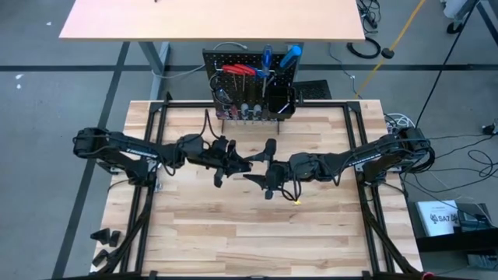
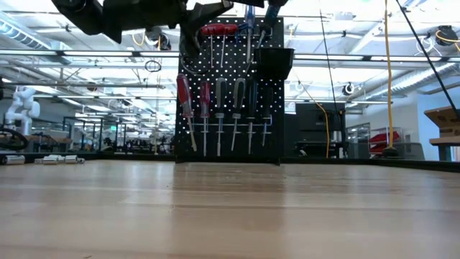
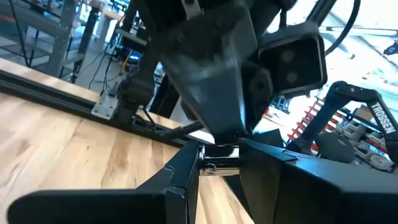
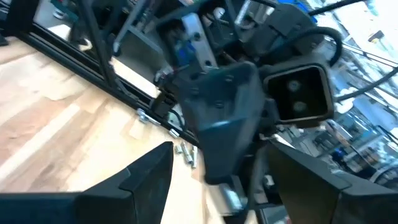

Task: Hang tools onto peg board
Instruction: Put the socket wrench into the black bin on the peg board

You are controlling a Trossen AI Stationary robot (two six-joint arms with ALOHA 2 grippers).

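Observation:
The peg board (image 1: 253, 93) stands upright at the table's far edge. Red-handled hex keys (image 2: 219, 30), screwdrivers (image 2: 215, 119) and a black bin (image 2: 277, 61) hang on it. Both arms meet level above the table's middle. My left gripper (image 1: 243, 165) is shut on a small silver metal piece (image 3: 219, 152). My right gripper (image 1: 268, 167) faces it, open wide. In the right wrist view its fingers (image 4: 149, 177) stand on either side of the left gripper's front end, apart from it. My left gripper pinches the small silver metal piece (image 3: 217, 167) between its two fingertips. The fingers lie level and point toward the table's right side. The piece sticks out between the tips toward the other arm, lifted clear of the table.
Bare wood lies below both grippers. A small yellow bit (image 1: 297, 201) sits on the table near the right gripper. Black frame rails (image 1: 148, 194) run along the table's left and right sides. A second table (image 1: 210, 19) stands behind the peg board.

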